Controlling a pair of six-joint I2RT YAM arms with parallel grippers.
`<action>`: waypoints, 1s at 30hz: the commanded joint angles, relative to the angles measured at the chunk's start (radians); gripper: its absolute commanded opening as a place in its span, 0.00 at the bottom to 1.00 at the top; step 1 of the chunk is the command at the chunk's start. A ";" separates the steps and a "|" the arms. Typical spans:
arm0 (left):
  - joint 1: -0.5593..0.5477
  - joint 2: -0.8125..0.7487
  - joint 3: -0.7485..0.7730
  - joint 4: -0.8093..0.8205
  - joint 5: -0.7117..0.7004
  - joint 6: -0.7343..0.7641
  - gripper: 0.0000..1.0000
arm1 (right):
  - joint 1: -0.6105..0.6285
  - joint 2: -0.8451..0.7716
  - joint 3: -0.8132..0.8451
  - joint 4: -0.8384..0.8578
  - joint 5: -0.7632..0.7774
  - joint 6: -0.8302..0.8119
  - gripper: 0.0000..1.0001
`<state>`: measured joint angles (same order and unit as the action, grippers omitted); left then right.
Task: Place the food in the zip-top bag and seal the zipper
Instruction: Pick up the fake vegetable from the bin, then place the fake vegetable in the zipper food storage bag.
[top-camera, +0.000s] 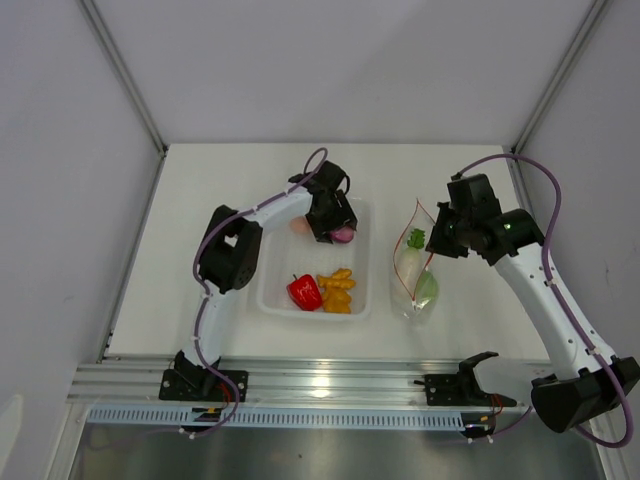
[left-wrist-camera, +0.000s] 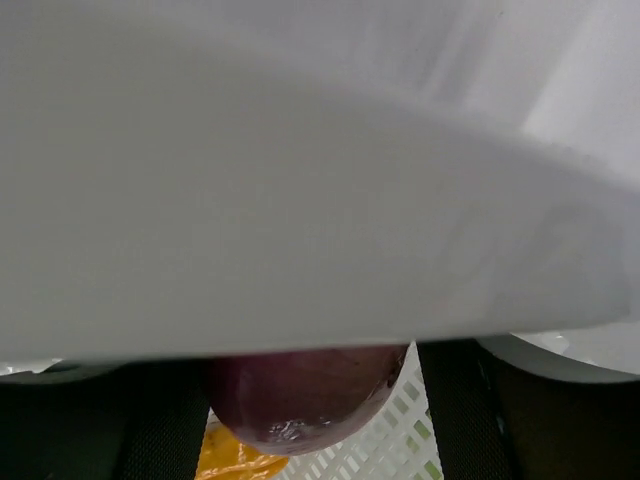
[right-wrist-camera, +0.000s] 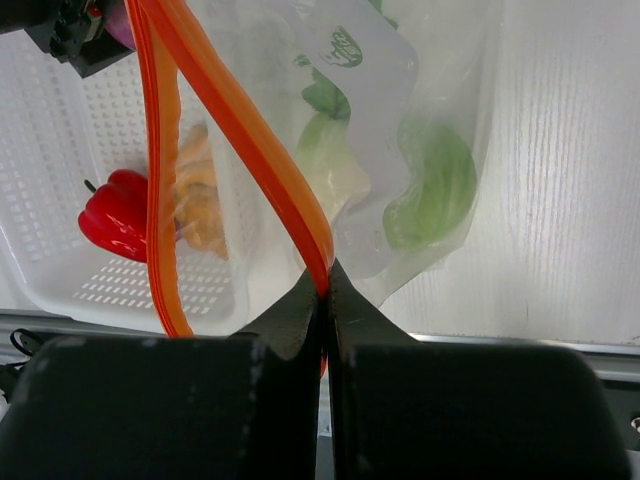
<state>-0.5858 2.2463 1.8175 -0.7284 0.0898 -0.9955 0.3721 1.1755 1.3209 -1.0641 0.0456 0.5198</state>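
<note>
The right gripper (right-wrist-camera: 325, 292) is clamped on the orange-red zipper strip (right-wrist-camera: 250, 140) of the clear floppy zip-top bag (top-camera: 421, 300) (green cabbage (right-wrist-camera: 435, 190) inside). The left gripper (top-camera: 335, 230), its jaws apart, straddles a purple onion (left-wrist-camera: 305, 395) in the white perforated tray (top-camera: 277, 300).

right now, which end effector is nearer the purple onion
Left. The left end effector straddles the purple onion in the white tray; the right end effector is away beside the tray, shut on the zipper.
</note>
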 joint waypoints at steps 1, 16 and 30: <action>0.001 -0.004 0.034 0.037 0.011 -0.018 0.74 | 0.007 -0.004 0.041 0.004 0.025 0.000 0.00; 0.000 -0.428 -0.379 0.251 0.004 0.023 0.01 | 0.005 -0.001 0.037 0.006 0.037 0.005 0.00; -0.132 -0.786 -0.568 0.775 0.533 0.159 0.01 | 0.011 0.013 0.107 -0.027 -0.013 0.013 0.00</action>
<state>-0.6674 1.4696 1.2041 -0.0750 0.4667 -0.8978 0.3756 1.1931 1.3739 -1.0874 0.0498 0.5232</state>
